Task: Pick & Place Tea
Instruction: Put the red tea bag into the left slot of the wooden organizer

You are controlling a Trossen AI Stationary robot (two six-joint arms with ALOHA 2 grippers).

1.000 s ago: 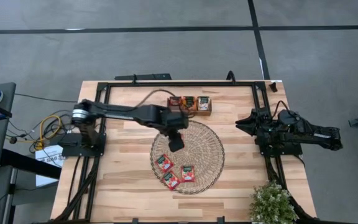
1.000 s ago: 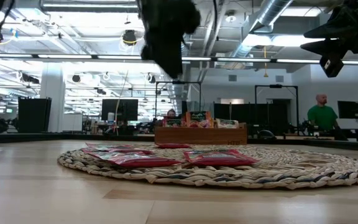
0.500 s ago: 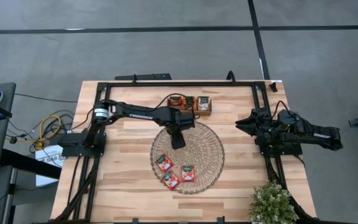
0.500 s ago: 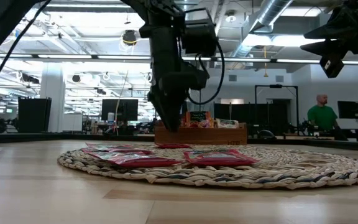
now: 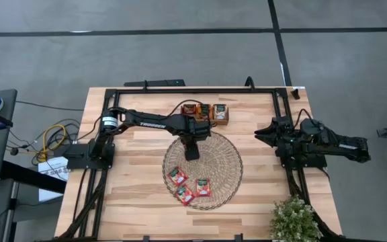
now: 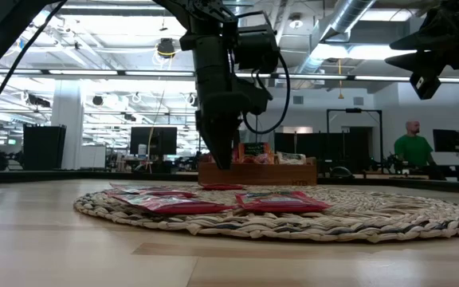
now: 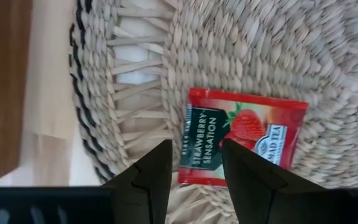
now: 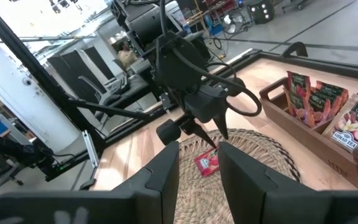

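One red strawberry tea sachet [image 7: 241, 144] lies on the woven mat [image 5: 224, 151] under the left gripper [image 7: 194, 163], jaws apart, holding nothing; right gripper [image 5: 264, 134] idle, partly open, empty.

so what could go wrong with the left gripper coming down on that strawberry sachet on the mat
The red sachet lies flat on the bumpy woven mat, so the open left gripper may catch the weave or slide the packet instead of pinching it. It sits askew to the fingers, so a grip may take only an edge. The wooden tray is close behind the arm, so a careless lift could bump it.
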